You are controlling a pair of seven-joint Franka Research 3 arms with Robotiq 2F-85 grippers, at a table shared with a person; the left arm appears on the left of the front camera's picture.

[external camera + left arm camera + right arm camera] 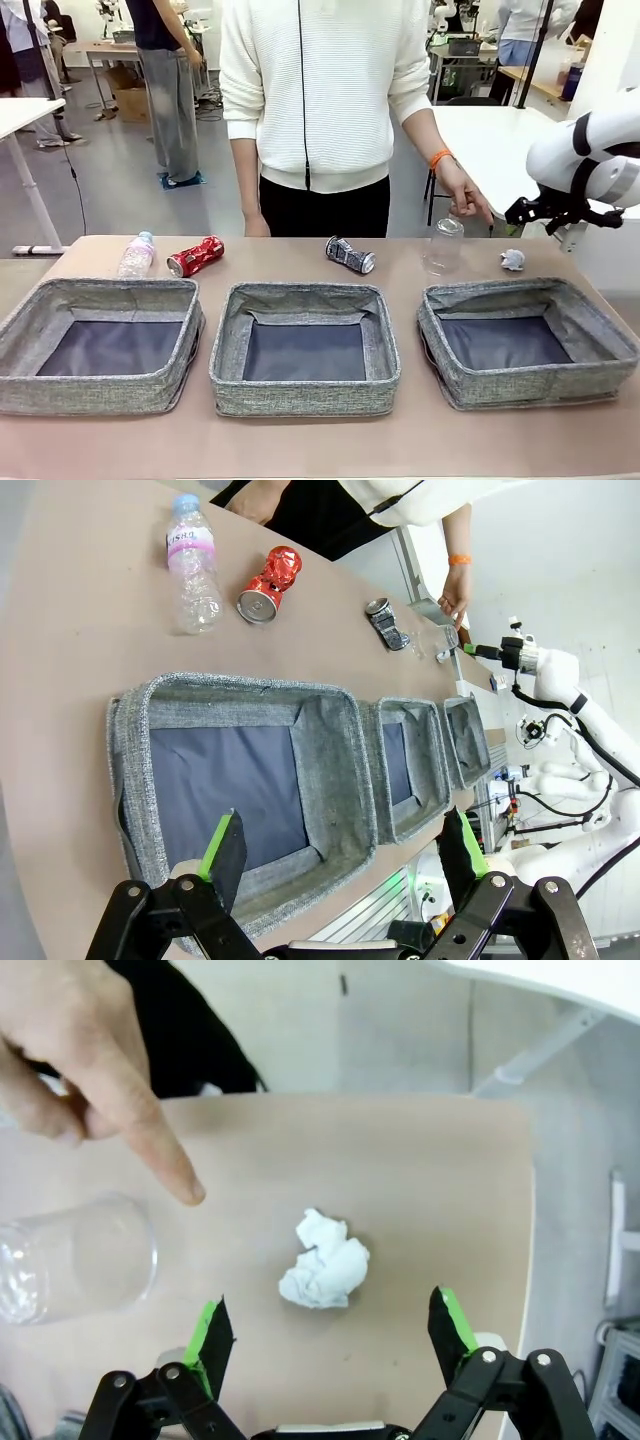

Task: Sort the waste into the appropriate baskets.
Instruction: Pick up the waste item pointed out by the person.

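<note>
Three grey woven baskets stand in a row: left point(90, 392), middle point(300, 395), right point(520, 385). Behind them lie a clear plastic bottle point(137, 254), a crushed red can point(195, 256), a black-and-silver can point(350, 254), a clear cup point(443, 245) and a white paper wad point(512, 260). My right gripper point(330, 1325) hangs open above the paper wad point(324, 1273), not touching it. A person's hand point(80, 1070) points a finger between the cup point(75, 1257) and the wad. My left gripper point(342, 850) is open off to the left side, holding nothing.
The person stands at the far edge of the table, behind the cans. My right arm point(585, 165) comes in over the table's far right corner. The table's right edge runs close to the paper wad. Bare tabletop lies in front of the baskets.
</note>
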